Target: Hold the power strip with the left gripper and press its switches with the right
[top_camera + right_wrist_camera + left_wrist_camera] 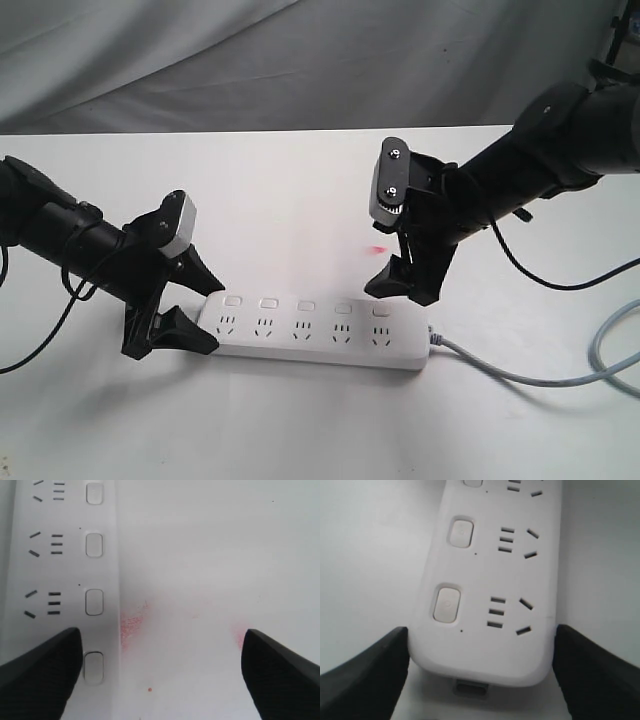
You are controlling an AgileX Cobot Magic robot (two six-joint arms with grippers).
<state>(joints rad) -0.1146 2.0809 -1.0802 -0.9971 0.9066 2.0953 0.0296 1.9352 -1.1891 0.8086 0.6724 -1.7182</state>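
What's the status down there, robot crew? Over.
Left gripper clamped on the power strip at its free end. Right gripper open, hovering by the cable-end switch. Nothing blocking the switches.

Black left gripper [218,317] bears grey block [180,225], right gripper [398,292] bolted plate [390,185]

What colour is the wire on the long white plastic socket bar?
The white power strip's thin cable is grey, clearest in the exterior view.

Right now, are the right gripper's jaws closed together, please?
No, the right gripper stands wide open, one finger over the power strip, the other over the table.
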